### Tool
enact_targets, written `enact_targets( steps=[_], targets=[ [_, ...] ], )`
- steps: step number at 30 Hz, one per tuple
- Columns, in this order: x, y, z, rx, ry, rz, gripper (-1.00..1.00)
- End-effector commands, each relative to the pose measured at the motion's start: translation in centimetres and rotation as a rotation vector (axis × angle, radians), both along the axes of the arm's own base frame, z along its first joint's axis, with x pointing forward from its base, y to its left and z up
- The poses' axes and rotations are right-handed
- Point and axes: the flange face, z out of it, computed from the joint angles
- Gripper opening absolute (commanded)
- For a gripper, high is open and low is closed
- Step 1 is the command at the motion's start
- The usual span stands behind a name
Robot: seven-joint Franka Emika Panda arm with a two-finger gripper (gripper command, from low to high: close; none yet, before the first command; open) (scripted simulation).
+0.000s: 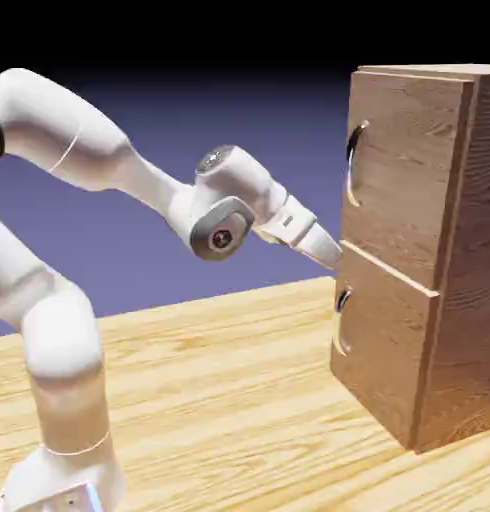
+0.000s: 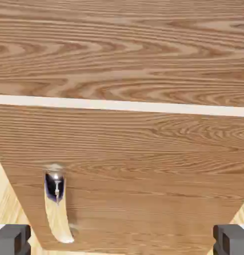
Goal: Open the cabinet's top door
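In the exterior view, the white Franka Panda arm (image 1: 64,340) rises at the exterior view's left and reaches across toward the brown wood-grain cabinet (image 1: 464,240) at the exterior view's right, which stands upright on the light wood table (image 1: 219,390). The cabinet has two stacked front panels. The top door (image 1: 404,170) is the upper and larger one, with a curved silver handle (image 1: 355,165) near its left edge; it sits closed against the cabinet body. Below it is the lower door (image 1: 381,350), also closed, with a smaller curved handle (image 1: 342,320). The gripper (image 1: 335,258) points at the front, slanting slightly downward, its end close to the seam between the two doors and below the upper handle. It perhaps stops just short of the wood, though from this side the contact is hard to judge. In the hand view, the top door's grain fills the upper part, and a pale strip (image 2: 122,105) runs across, tilted a little, between it and the lower door. The lower handle shows toward the left, shiny and curved. The two grey fingertips (image 2: 11,240) stand wide apart at the bottom corners, with nothing gripped between them. Light wood tabletop shows at both lower sides.
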Motion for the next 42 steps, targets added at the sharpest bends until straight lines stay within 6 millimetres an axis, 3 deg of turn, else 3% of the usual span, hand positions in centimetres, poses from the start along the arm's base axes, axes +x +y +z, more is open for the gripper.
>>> enact_targets(
  steps=[1, 11, 21, 31, 42],
  targets=[
    [0.0, -0.3, 0.5, 0.038, -0.011, -0.037, 1.00],
    [-0.2, -2.1, 4.8, 0.438, -0.121, -0.375, 1.00],
    [-1.0, -2.5, 7.9, 0.868, -0.226, -0.645, 1.00],
    [-1.6, -1.5, 9.5, 1.321, -0.304, -0.849, 1.00],
    [-1.4, 1.2, 9.7, 1.839, -0.333, -1.000, 1.00]
  ],
)
